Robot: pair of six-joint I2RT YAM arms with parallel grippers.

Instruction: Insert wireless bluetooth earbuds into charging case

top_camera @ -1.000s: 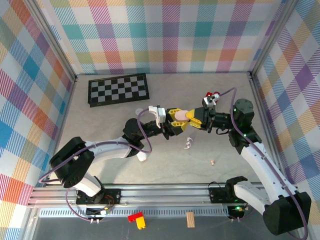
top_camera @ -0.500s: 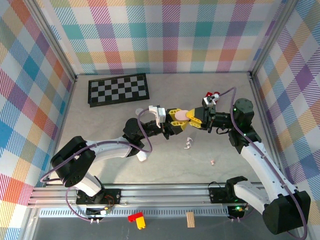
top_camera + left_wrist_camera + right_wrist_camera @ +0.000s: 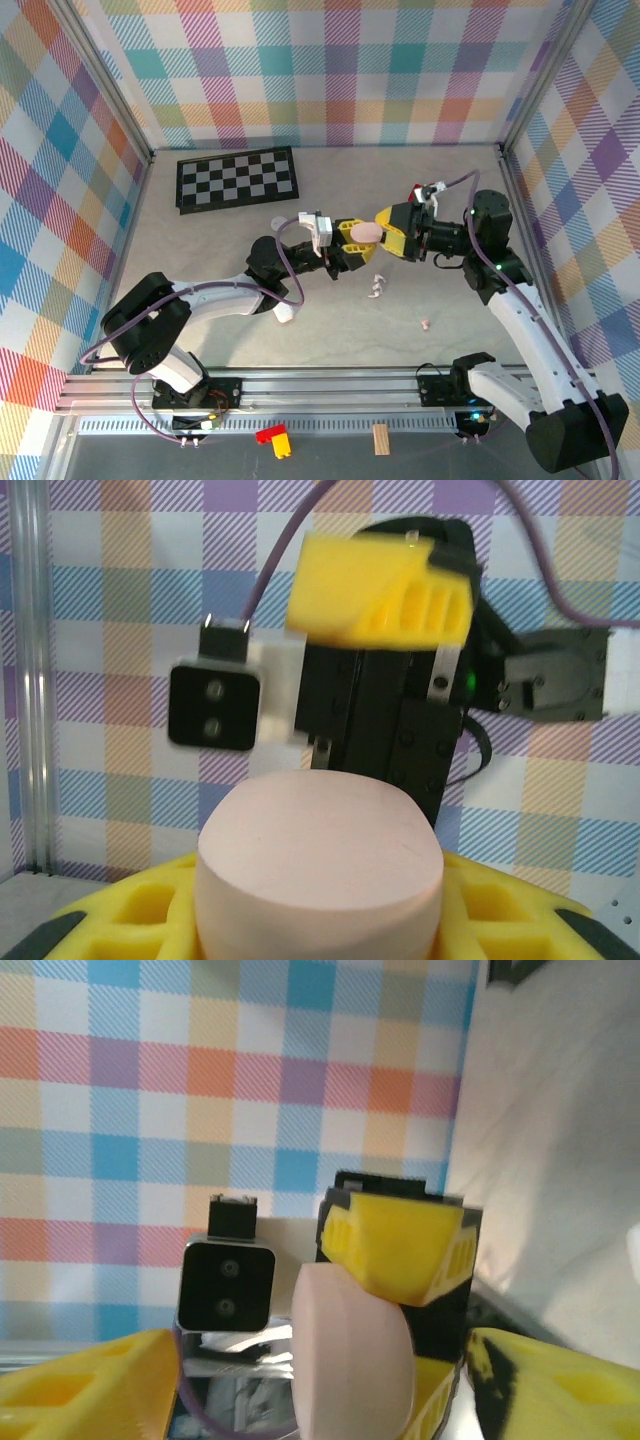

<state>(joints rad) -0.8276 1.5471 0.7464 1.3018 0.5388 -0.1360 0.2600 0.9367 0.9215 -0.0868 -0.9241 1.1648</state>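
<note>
Case [image 3: 360, 231], pink, sits pinched aloft in left claw [image 3: 352, 243]; right claw [image 3: 391, 233] gapes open beside it. Earbuds [image 3: 377, 287] lie on bench [image 3: 200, 250] below. Best pick one gently, case held steady.

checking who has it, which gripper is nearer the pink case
Left. The left gripper is clamped on the pink case, while the right gripper hangs open just to the case's right, not gripping it.

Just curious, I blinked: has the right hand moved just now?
Yes. The right hand opened and backed slightly rightward, away from the checkerboard, releasing the pink case.
</note>
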